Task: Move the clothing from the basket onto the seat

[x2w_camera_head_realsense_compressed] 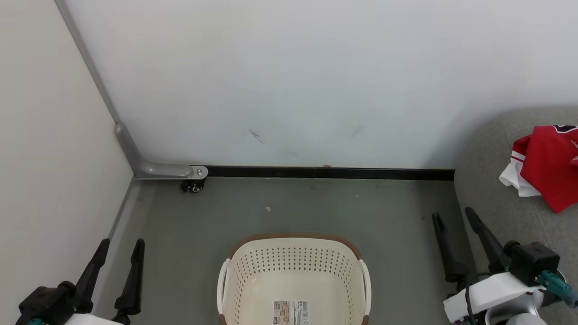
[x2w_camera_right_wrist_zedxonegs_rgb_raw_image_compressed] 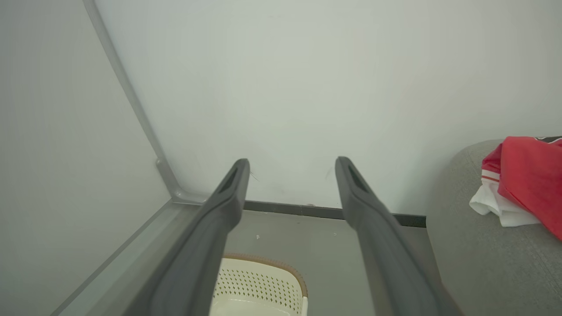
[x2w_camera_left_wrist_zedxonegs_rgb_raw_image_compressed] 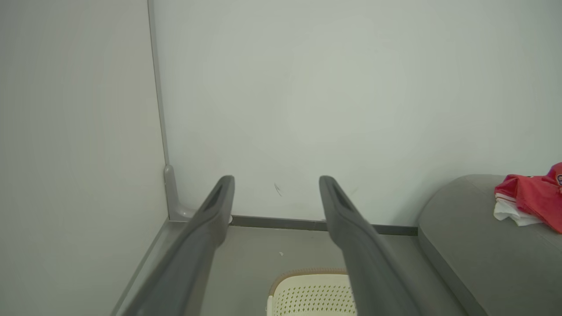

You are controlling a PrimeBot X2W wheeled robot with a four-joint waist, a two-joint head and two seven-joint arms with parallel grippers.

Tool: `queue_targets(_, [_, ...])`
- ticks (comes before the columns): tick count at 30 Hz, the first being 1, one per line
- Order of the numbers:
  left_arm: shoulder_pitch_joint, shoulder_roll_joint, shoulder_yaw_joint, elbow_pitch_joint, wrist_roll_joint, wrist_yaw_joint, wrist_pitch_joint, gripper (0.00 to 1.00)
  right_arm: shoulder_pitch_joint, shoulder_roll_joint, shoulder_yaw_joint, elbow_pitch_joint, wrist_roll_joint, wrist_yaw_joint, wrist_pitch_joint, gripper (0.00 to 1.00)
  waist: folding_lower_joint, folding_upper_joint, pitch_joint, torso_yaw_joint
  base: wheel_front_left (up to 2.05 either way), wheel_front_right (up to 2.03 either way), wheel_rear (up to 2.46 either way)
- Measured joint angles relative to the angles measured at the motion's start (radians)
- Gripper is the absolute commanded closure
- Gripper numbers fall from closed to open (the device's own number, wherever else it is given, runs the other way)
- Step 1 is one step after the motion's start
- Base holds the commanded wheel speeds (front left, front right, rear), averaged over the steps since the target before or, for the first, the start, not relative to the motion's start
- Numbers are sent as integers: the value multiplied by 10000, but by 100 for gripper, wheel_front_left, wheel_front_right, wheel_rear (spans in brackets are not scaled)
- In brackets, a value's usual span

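Red cloth with a white edge: the clothing lies crumpled on the grey sofa at your far right, not in the basket.

Key relation: the heap sits ahead and to the right of the right fingers, well apart from them. The left fingers are on the far side of the basket, so your right arm is the nearer. The heap has no clear long axis, and you cannot tell whether it is one piece or two.

Both pairs of fingers stand wide apart, holding nothing, pointing toward the wall.

The basket stands on the floor between the two arms. Its visible bottom is bare except for a printed label; its near end is cut off by the head view's edge.

Materials:
- Basket: hard cream plastic, perforated walls, brown rim.
- Sofa: woven fabric, rounded edge.
- Clothing: thin and limp; likely to drape.

Judgement: the transfer looks not yet begun. Check the basket's hidden near end before any reach.
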Motion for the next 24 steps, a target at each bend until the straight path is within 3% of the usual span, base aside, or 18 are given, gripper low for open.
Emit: queue_targets(24, [258, -819, 1016, 380, 920, -842, 0, 0, 451, 8, 19, -399, 13, 0, -2, 0, 0, 0, -243, -115, 0, 0, 0])
